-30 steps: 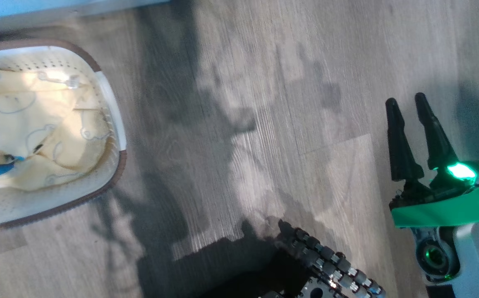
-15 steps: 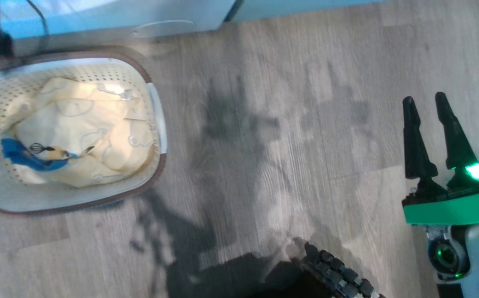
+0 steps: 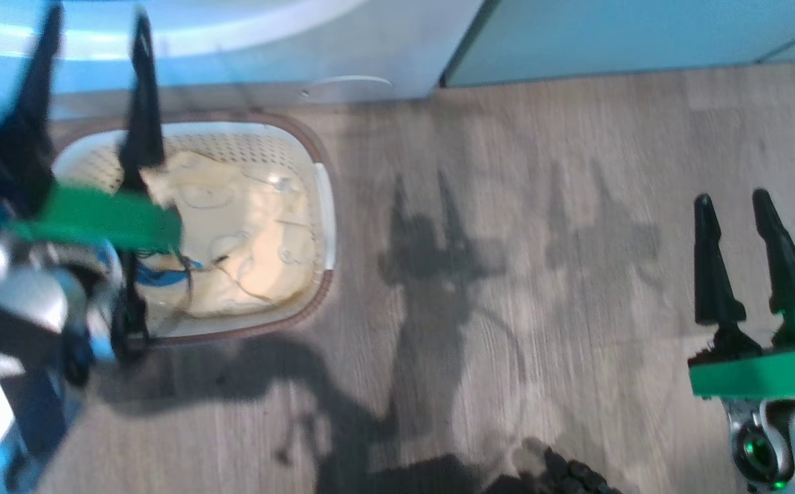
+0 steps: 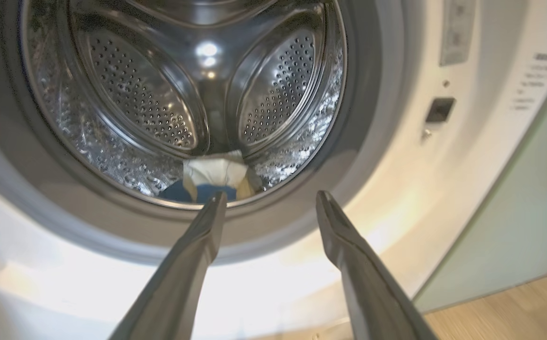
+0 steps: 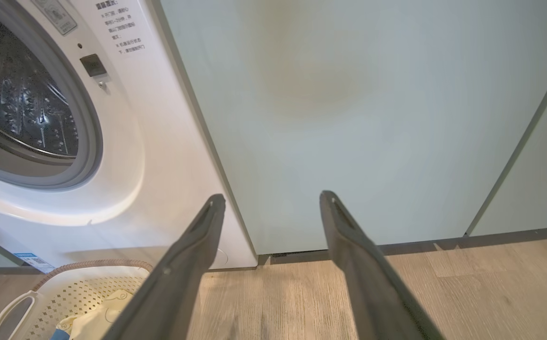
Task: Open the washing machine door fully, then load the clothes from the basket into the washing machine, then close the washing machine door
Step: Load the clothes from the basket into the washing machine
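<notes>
We have both pairs of jaws standing wide apart with nothing between them. The left gripper point(image 4: 271, 197) points at the washing machine point(image 4: 396, 198), whose steel drum point(image 4: 193, 89) lies uncovered behind the grey rim. We therefore judge that the door has already swung clear. A cream and blue garment point(image 4: 214, 171) lies at the front bottom of the drum. The rest of the clothes point(image 3: 250, 237) sit heaped in the basket point(image 3: 233, 145), which rests on the wood floor point(image 3: 507, 274) just before the washer's base. In the head view the left arm hangs over the basket's left part, blurred. The right gripper point(image 3: 732, 199) is well apart from it, facing a pale green cabinet door point(image 5: 349, 118). We expect the clothes to be light, limp and easy to crush, so they will drape and trail once lifted. We would pinch a raised fold near the middle of the heap, deep enough to gather several layers. The basket itself looks light and may lift with them if the cloth catches on its perforated wall.
</notes>
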Robot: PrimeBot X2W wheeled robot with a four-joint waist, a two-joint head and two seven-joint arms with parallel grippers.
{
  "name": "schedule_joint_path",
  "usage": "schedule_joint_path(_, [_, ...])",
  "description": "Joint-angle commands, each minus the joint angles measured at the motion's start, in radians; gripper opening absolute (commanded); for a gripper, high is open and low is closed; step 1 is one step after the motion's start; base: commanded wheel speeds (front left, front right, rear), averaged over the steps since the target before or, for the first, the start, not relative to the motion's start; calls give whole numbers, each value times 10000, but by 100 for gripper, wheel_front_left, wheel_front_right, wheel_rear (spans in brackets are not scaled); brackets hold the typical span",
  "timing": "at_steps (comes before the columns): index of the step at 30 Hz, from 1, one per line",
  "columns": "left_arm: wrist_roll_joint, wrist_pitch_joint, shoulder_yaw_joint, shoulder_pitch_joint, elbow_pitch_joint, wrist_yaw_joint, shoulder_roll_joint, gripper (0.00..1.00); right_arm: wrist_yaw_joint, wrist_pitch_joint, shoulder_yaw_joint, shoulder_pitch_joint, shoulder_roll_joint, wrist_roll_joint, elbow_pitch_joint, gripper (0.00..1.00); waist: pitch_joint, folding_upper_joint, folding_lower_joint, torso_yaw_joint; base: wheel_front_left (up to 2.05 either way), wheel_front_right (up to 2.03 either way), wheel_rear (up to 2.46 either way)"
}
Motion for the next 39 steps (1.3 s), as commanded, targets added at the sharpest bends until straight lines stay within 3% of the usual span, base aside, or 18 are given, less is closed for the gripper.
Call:
schedule_joint_path(1, [137, -95, 363, 239, -425, 679, 294, 100, -29, -67, 55, 269, -171, -166, -283, 100, -423, -1, 1, 384, 0, 0, 0])
schedule_joint_path(7, [180, -667, -60, 2284, -785, 1346, -352, 100, -29, -67, -218, 881, -171, -840, -296, 100, -1410, -1, 1, 1215, 0, 0, 0])
schedule_joint_path(12, [50, -1151, -272, 3562, -522, 1546, -941, 100, -29, -67, -382, 1416, -171, -1340, -293, 100, -2267, -1, 1, 1845, 0, 0, 0])
schedule_joint_path(25, [154, -1452, -537, 4802, 502, 776, -2024, 100, -29, 5, -411, 2594, -171, -1842, -184, 100, -4132, -1, 1, 2727, 0, 0, 0])
schedule_joint_path(39, [386, -1457, 168, 5657, 1268, -141, -2652, 100, -29, 512, -144, 3299, -171, -1952, -669, 100, -5456, -1, 1, 2318, 0, 0, 0])
